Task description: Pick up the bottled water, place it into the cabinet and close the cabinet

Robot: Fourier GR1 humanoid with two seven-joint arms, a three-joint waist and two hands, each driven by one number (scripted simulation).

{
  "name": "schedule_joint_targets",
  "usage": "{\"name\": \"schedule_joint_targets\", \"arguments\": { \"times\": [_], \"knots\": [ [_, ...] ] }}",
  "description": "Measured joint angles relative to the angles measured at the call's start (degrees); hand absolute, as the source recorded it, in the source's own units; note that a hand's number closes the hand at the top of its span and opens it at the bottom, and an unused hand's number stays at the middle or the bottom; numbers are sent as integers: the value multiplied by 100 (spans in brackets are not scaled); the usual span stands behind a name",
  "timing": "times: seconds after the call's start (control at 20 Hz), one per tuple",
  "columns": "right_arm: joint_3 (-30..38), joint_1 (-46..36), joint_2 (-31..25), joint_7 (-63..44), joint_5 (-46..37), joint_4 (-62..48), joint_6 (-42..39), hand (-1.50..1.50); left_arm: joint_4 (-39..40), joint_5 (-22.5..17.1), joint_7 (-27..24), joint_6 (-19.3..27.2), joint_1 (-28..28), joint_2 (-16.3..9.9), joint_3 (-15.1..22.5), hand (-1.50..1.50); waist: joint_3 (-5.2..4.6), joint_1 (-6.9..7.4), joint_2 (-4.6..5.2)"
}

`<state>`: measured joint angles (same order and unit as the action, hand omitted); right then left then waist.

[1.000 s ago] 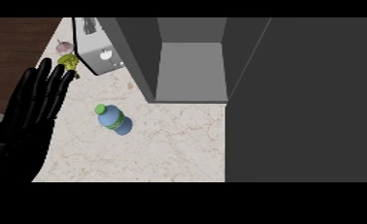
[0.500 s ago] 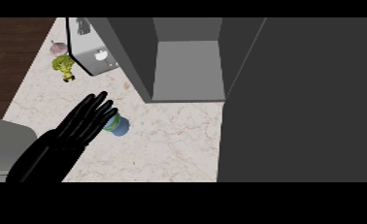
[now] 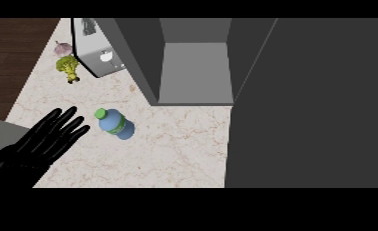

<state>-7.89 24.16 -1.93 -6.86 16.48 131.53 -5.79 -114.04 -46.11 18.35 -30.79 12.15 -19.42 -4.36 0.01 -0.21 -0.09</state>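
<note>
Standing on the speckled marble counter [image 3: 177, 150] is the blue plastic water bottle [image 3: 114, 123], green cap, just beside the glossy black left robot hand [image 3: 46, 140], fingers splayed, holding nothing; boxy grey cabinet [image 3: 193, 70] open.

Left hand [image 3: 46, 140] lies flat, fingers straight and spread.

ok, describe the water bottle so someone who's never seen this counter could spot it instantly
Start at the open grey cabinet at the back of the marble counter, then look down and to its left. The bottled water stands alone there, just right of the left hand, whose fingers are spread and not touching it. It is the only blue item, with a green cap and label band; the broccoli lies further back.
</note>
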Motion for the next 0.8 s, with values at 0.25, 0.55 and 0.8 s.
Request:
{"name": "schedule_joint_targets", "arguments": {
  "times": [0.25,0.55,0.8],
  "knots": [
    [-273,502,82,309,-156,62,-161,-150,305,-90,-52,-420,74,-53,-376,-150,-1,1,-1],
    [-546,649,119,592,-421,14,-174,-150,598,-296,-126,-929,145,-138,-774,-150,-3,5,-2],
    [-537,783,96,960,-470,-187,-292,-150,938,-162,-175,-1019,-121,-7,-924,-150,-1,-3,2]
  ]
}}
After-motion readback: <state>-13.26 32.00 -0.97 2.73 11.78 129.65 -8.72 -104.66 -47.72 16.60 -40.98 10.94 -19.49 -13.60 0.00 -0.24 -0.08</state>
